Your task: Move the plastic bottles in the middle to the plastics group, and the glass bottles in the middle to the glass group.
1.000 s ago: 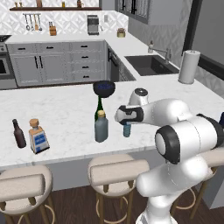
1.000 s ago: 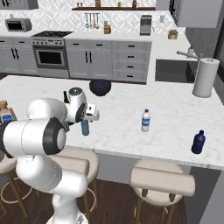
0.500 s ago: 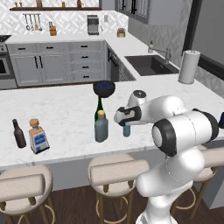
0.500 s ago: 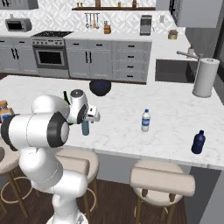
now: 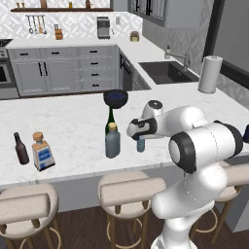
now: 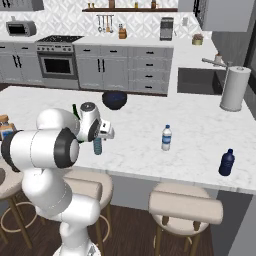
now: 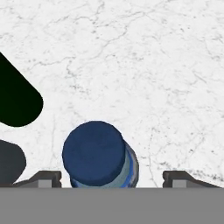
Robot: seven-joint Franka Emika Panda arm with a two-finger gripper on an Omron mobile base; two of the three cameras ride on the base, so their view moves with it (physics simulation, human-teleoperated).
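The plastic bottle (image 5: 141, 145), small, teal-blue and blue-capped, stands on the white marble counter (image 5: 73, 121) right of the two glass bottles. Those are a tall dark green one (image 5: 110, 116) and a stout grey-blue one with a tan cap (image 5: 112, 142). My gripper (image 5: 139, 133) hangs straight over the plastic bottle (image 6: 97, 146). In the hand view its cap (image 7: 94, 152) sits between my open fingertips (image 7: 48, 177), closer to the left one, with a clear gap on the right. The plastics group, a whitish bottle (image 6: 166, 138) and a dark blue bottle (image 6: 227, 162), stands to the right. The glass group, a brown bottle (image 5: 20, 149) and a square blue-labelled bottle (image 5: 42, 151), stands to the left.
A dark bowl (image 5: 115, 98) sits behind the green bottle. A paper towel roll (image 5: 209, 74) stands by the sink (image 5: 168, 72) at the far right. Stools (image 5: 129, 189) line the counter's near edge.
My arm's elbow has swung in nearer the counter while the hand stayed over the small teal bottle. None of the bottles has moved.
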